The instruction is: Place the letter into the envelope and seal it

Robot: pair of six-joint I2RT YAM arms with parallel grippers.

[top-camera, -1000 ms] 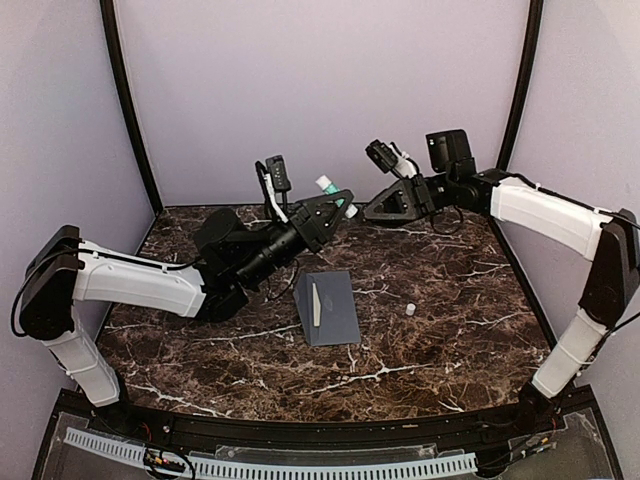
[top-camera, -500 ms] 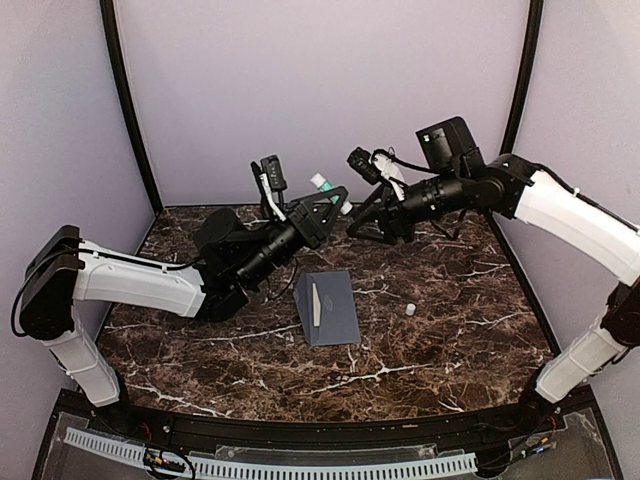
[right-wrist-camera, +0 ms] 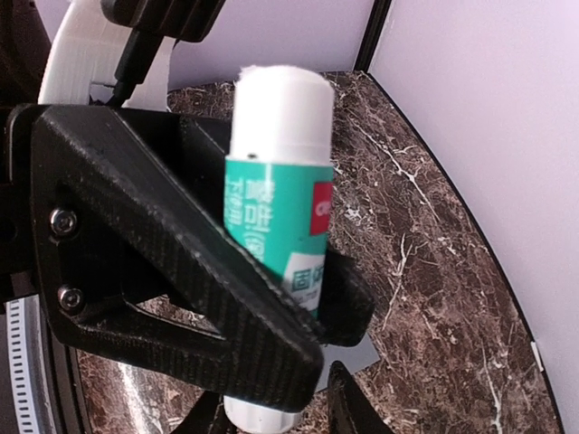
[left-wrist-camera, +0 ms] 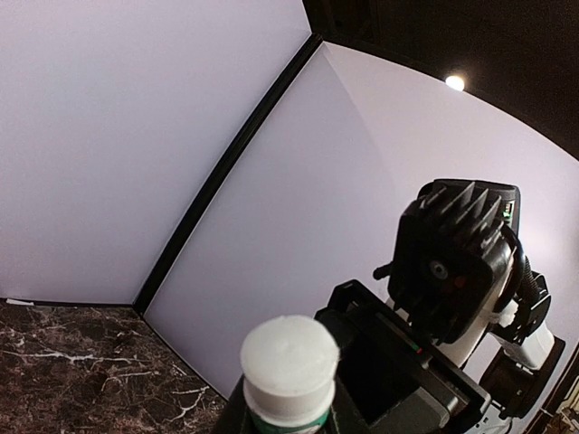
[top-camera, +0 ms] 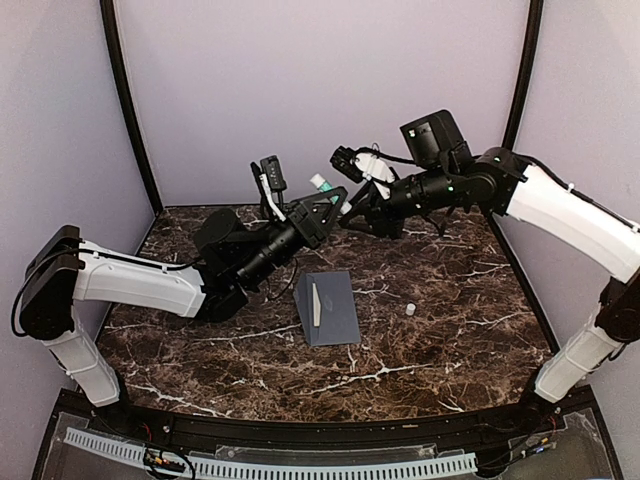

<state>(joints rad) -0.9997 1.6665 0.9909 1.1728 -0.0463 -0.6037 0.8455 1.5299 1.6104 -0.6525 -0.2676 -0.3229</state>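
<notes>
The grey-blue envelope [top-camera: 332, 308] lies flat at the table's middle. A narrow cream strip [top-camera: 315, 303] shows along its left part; the rest of the letter is hidden. My left gripper [top-camera: 328, 205] is shut on a teal and white glue stick [top-camera: 323, 185], held up above the table's back. In the right wrist view the glue stick [right-wrist-camera: 276, 208] stands in the left gripper's black fingers [right-wrist-camera: 181, 271]. My right gripper [right-wrist-camera: 276, 418] is open, with its jaws on either side of the stick's white bottom end. The left wrist view shows the stick's white top [left-wrist-camera: 288, 362].
A small white cap [top-camera: 410, 310] lies on the marble table to the right of the envelope. Purple walls close in the back and both sides. The right arm's wrist camera [left-wrist-camera: 457, 262] is close in front of the left wrist.
My right arm has swung left across the back of the table, bringing its gripper up to the glue stick. The left arm, the envelope and the cap have not moved.
</notes>
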